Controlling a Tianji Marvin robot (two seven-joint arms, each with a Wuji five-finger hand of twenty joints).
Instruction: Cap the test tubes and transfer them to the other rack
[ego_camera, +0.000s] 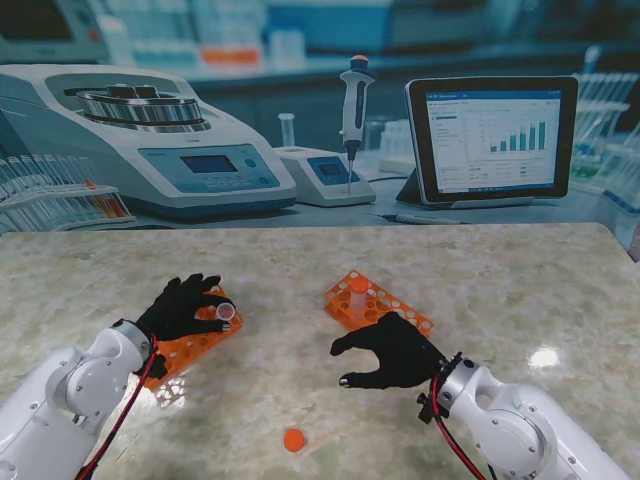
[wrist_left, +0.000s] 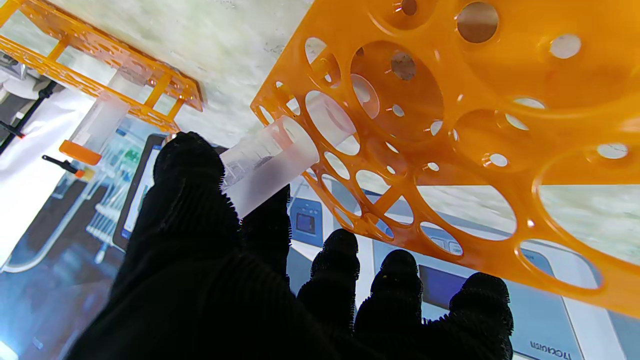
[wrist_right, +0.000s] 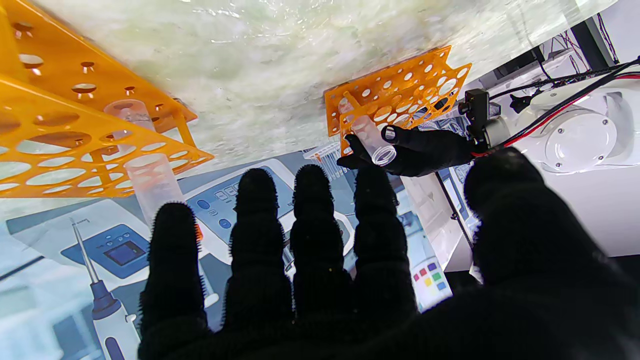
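**Marble bench, open tube standing in the left rack**

Marble table (ego_camera: 520, 290): left hand (ego_camera: 185, 305) is open around an uncapped tube (ego_camera: 226, 312) in the left rack (ego_camera: 195, 345). Right hand (ego_camera: 395, 352) hovers, fingers spread, empty. Orange cap (ego_camera: 293, 439) lies nearer me; fetch it while holding the tube upright

Both arms are clad in smooth, glossy white shells with rounded joint housings — a circular cover with small screws around its rim is seen on the left arm in the right wrist view. Each hand is covered by a black knitted glove with a ribbed, slightly fuzzy weave: the left hand (ego_camera: 183, 306) and the right hand (ego_camera: 395, 351). Red and black cables are routed along each forearm — a small black fitting is mounted at each wrist.
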